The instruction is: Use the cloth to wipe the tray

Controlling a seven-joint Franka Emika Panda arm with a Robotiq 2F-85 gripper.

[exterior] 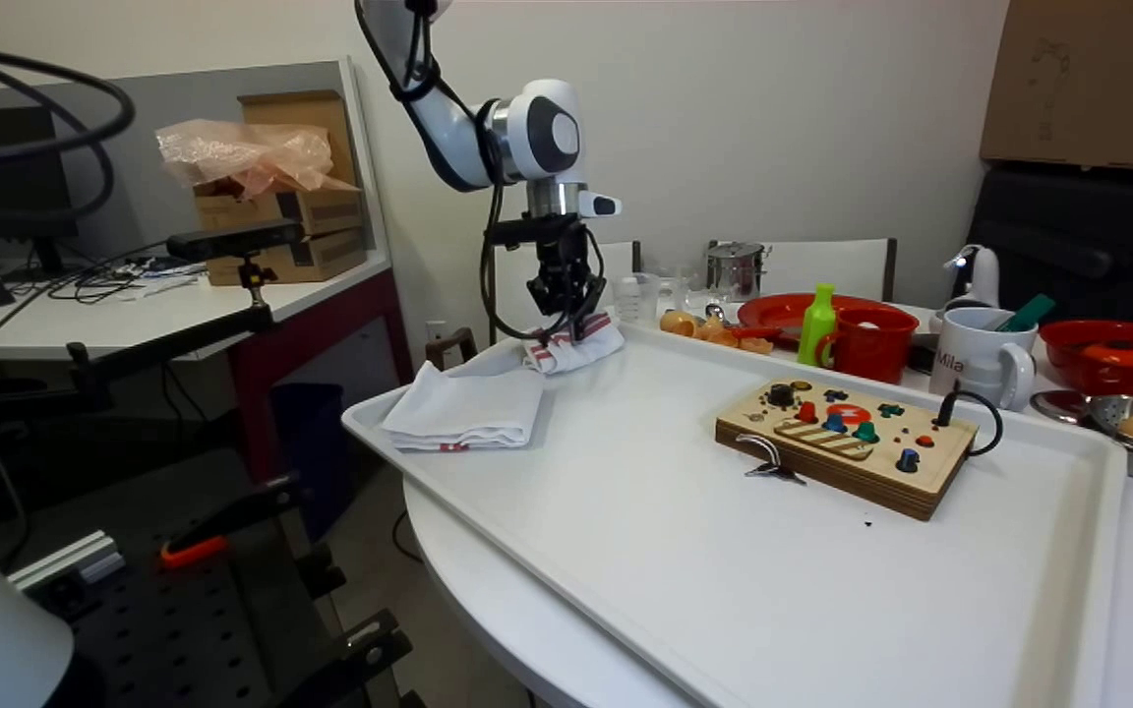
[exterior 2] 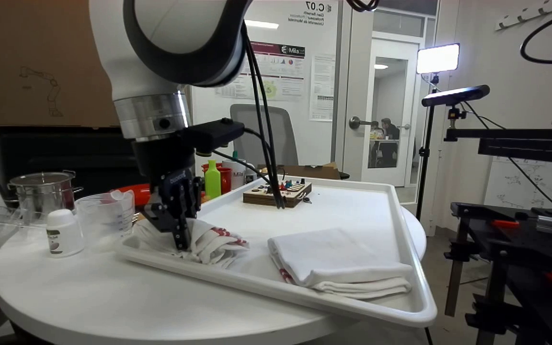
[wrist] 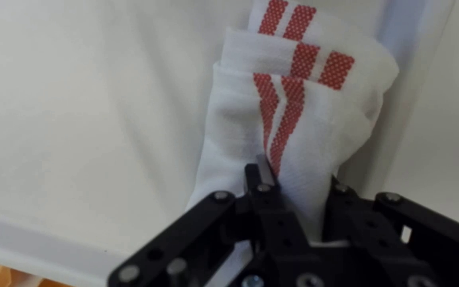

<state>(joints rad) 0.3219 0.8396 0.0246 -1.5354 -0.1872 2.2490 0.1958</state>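
Bunched cloth [wrist: 305, 131]: lies in a corner of the tray [exterior: 645, 511], jaws clenched on a fold; best pressed lightly, swept flat, clear of the control board [exterior: 852, 442]. White weave, red bands. Tray: smooth, white, raised rim. Folded cloth [exterior 2: 333, 256]: soft-looking, squarish, inside tray. Control board: wooden, slab-shaped, knobbed. Worktop [exterior 2: 137, 297]: white, round-edged.

There are two cloths [exterior: 468, 405], one tray [exterior: 665, 531], one gripper [wrist: 299, 187], two mugs [exterior: 869, 346] and one green bottle [exterior: 817, 329].
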